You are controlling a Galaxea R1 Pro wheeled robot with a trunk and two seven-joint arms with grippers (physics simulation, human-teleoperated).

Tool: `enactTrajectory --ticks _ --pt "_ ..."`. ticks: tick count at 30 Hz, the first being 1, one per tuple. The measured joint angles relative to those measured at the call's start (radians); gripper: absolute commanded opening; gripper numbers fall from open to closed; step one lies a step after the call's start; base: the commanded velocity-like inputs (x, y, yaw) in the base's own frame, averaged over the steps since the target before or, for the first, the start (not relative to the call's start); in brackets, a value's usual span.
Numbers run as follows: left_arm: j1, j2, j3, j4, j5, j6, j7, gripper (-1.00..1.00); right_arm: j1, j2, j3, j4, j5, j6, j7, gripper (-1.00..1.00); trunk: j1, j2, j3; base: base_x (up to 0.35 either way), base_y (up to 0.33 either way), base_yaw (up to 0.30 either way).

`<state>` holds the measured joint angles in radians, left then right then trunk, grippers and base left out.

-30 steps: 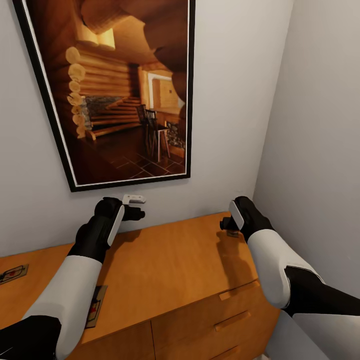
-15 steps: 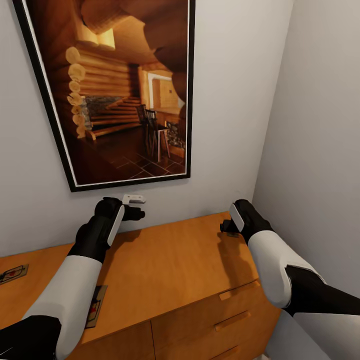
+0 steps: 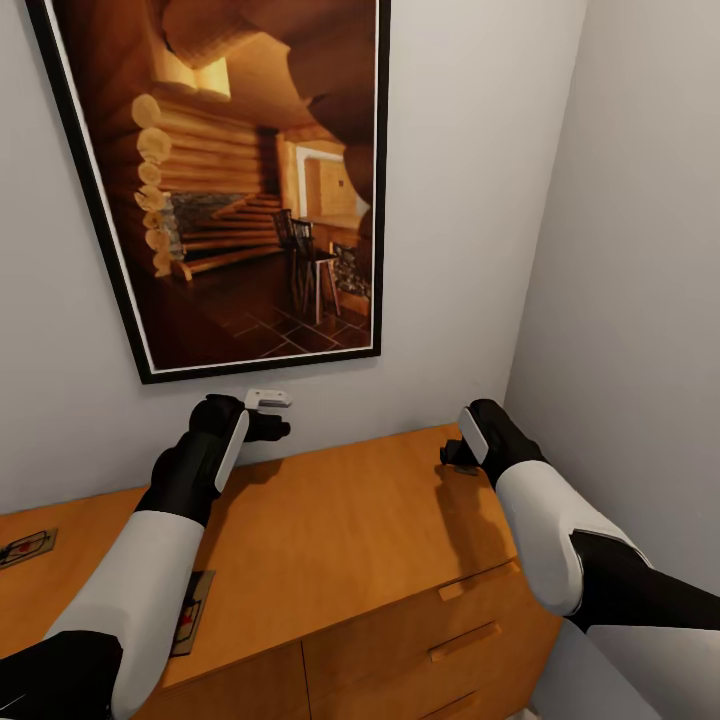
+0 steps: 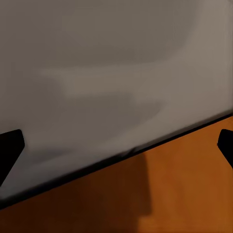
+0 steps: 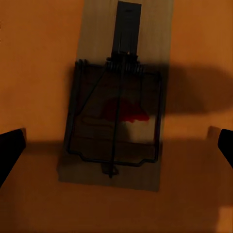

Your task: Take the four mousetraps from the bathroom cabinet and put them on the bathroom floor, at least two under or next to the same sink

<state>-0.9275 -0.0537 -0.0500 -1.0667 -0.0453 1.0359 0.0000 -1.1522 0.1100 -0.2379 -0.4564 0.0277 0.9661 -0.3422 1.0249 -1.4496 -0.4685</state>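
Observation:
The cabinet [image 3: 350, 540] is an orange-brown chest against the grey wall. A mousetrap [image 5: 116, 111] lies flat on its top, a tan board with dark wire and a red spot. My right gripper [image 5: 116, 148] hovers straight over it, open, a fingertip on either side, not touching. In the head view that gripper [image 3: 452, 455] is near the top's far right corner. Two more mousetraps lie at the left: one [image 3: 24, 548] by the left edge, another [image 3: 192, 612] half hidden under my left forearm. My left gripper [image 3: 272, 428] is open with nothing in it, close to the wall above the cabinet's back edge.
A large framed picture of a log cabin [image 3: 240, 180] hangs on the wall above the cabinet. A second grey wall [image 3: 640, 300] closes the right side just past the cabinet's end. Drawer fronts with cut-out grips [image 3: 465, 640] face me below.
My right hand has dipped very slightly toward the cabinet top. The left arm and the mousetraps are where they were.

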Motion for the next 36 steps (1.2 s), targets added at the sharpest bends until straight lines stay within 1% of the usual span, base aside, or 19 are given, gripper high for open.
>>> enactTrajectory --ticks 9,10,11,14,16,31,36 --pt "0.000 0.000 0.000 0.000 0.000 0.000 0.000 1.00 0.000 0.000 0.000 0.000 0.001 0.000 0.001 1.00 0.000 0.000 0.000 0.000 0.000 0.000" --pt "0.000 0.000 0.000 0.000 0.000 0.000 0.000 1.00 0.000 0.000 0.000 0.000 0.001 0.000 0.001 -1.00 0.000 0.000 0.000 0.000 0.000 0.000" --pt "0.000 0.000 0.000 0.000 0.000 0.000 0.000 1.00 0.000 0.000 -0.001 0.002 -0.008 -0.003 0.003 -1.00 0.000 0.000 0.000 0.000 0.000 0.000" --pt "0.000 0.000 0.000 0.000 0.000 0.000 0.000 1.00 0.000 0.000 -0.001 0.002 -0.011 -0.003 0.003 -1.00 0.000 0.000 0.000 0.000 0.000 0.000" --pt "0.000 0.000 0.000 0.000 0.000 0.000 0.000 1.00 0.000 -0.001 0.000 -0.002 0.010 0.003 0.003 -1.00 0.000 0.000 0.000 0.000 0.000 0.000" --pt "0.000 0.000 0.000 -0.001 -0.001 0.000 0.000 1.00 0.000 -0.004 0.000 -0.001 0.000 0.000 0.003 -1.00 0.000 0.000 0.000 0.000 0.000 0.000" --pt "0.000 0.000 0.000 -0.002 -0.001 0.000 0.000 1.00 0.001 -0.006 0.000 -0.012 0.017 0.011 -0.007 -1.00 0.000 0.000 0.000 0.000 0.000 0.000"
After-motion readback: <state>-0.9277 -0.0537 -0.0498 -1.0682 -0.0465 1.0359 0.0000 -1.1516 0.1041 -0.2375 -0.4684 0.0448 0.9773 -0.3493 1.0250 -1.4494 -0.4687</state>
